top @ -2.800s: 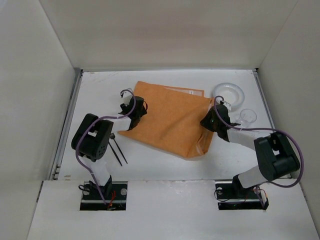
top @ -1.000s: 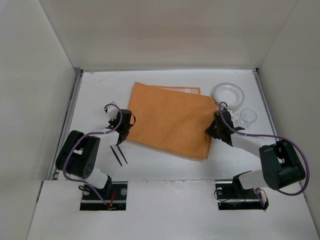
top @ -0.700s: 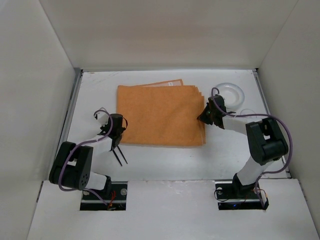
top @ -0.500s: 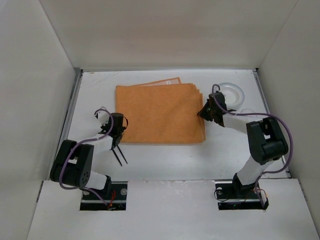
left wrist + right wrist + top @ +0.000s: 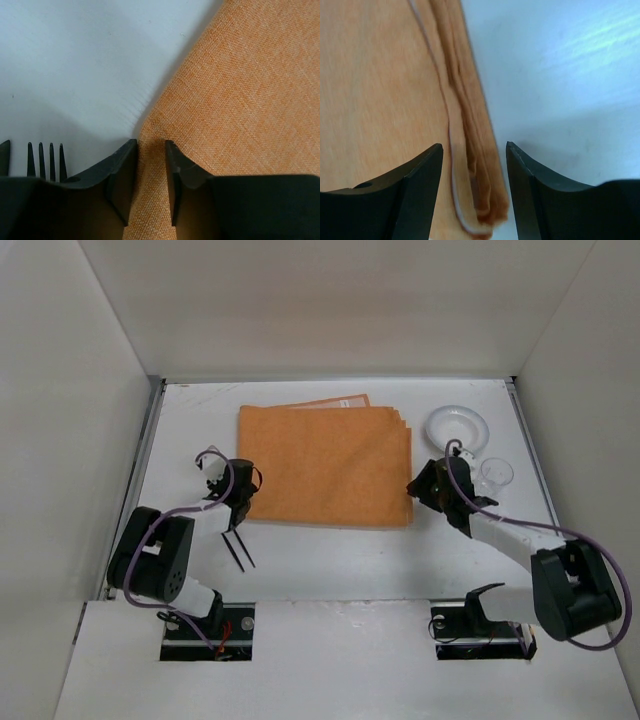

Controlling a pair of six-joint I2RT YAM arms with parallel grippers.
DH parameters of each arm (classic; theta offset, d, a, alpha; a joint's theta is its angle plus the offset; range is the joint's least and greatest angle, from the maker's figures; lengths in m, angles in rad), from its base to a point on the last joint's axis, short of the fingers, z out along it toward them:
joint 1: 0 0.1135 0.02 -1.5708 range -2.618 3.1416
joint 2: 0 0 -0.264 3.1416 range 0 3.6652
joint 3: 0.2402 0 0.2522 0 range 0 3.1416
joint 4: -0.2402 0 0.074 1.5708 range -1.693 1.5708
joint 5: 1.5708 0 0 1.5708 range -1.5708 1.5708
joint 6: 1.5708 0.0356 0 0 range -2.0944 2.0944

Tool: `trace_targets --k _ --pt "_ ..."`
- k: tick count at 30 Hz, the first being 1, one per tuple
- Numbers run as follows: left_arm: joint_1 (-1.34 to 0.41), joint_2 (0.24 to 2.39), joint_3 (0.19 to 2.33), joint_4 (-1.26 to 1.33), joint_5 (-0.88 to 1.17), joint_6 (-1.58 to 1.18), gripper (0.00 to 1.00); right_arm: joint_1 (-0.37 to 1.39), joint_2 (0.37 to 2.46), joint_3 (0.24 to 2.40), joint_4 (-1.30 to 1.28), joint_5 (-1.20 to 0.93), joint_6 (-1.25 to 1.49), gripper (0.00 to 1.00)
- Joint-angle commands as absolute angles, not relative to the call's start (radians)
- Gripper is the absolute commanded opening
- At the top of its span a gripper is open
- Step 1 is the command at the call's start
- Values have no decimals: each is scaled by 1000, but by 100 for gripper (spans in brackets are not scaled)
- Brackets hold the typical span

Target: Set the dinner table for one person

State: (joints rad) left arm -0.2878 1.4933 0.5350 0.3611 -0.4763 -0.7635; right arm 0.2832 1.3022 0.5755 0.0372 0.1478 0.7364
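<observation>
The orange cloth point(image 5: 325, 465) lies flat, folded in several layers, on the white dinner table point(image 5: 330, 550). My left gripper point(image 5: 240, 502) is low at the cloth's near-left corner. In the left wrist view its jaws stand narrowly apart and the cloth point(image 5: 235, 90) fills the gap between them point(image 5: 151, 150). My right gripper point(image 5: 418, 488) is open at the near-right corner, its jaws wide on either side of the layered cloth edge point(image 5: 470, 165) without touching it.
A black fork and knife point(image 5: 236, 546) lie just near of the left gripper; the fork tines point(image 5: 45, 160) show in the left wrist view. A white plate point(image 5: 457, 427) and a clear glass point(image 5: 495, 473) stand at the right, beyond the right gripper.
The cloth was dragged, turned square to the table and flattened. The right gripper has let go of the cloth's edge and drawn back toward me. The left gripper moved to the near-left corner.
</observation>
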Motion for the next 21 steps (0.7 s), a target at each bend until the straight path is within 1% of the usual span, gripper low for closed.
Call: trace_targets --k 1,3,6,10,11,12,14,15,21 --pt "-288 1418 502 387 -476 -778 33 370 1198 523 -15 170 736 59" --pt "-300 1384 486 393 -497 -781 40 431 1172 506 -60 178 742 59" --pt "-326 1303 477 384 -538 -762 44 499 1172 500 -89 195 785 57" --pt "-372 1155 450 382 -589 -729 49 519 1236 500 -100 210 830 41" --pt "-387 1132 446 382 -598 -713 50 521 1235 496 -106 212 848 34" --pt "-398 1121 445 380 -594 -698 51 522 1226 491 -118 218 860 24" --pt "-425 1114 443 377 -581 -666 53 519 1218 489 -132 232 862 13" --pt "-441 1121 439 383 -574 -664 53 522 1218 489 -133 226 867 10" --pt "-467 1196 407 393 -531 -690 53 507 1168 505 -190 248 908 4"
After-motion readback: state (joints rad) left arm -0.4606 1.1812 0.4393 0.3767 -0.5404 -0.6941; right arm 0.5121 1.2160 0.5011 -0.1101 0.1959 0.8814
